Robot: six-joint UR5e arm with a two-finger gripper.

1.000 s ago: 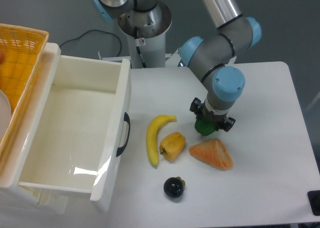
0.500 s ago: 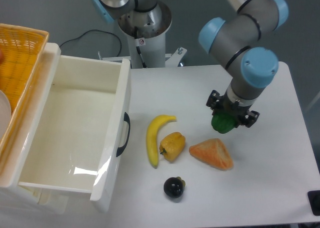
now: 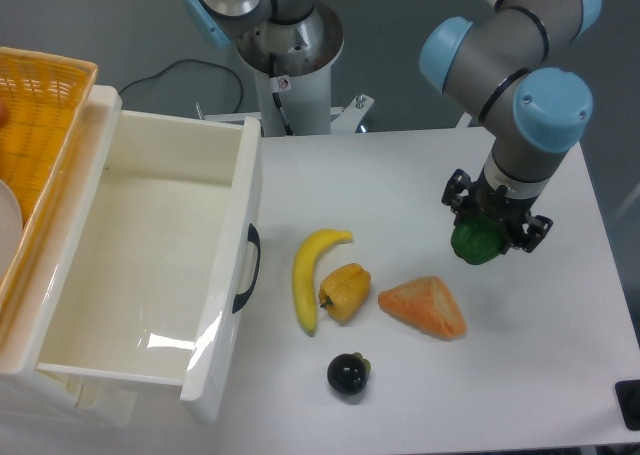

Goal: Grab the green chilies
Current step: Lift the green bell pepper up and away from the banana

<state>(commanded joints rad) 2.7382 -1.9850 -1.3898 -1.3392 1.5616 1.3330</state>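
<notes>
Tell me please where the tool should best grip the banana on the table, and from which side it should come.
Grip the banana at its thick middle, from above, fingers across its narrow width. It lies flat and curved, and the yellow pepper sits close at its right.

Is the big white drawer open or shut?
Open. The white drawer is pulled out to the right, so you look straight down into its bare inside, and its dark handle faces the banana.
</notes>
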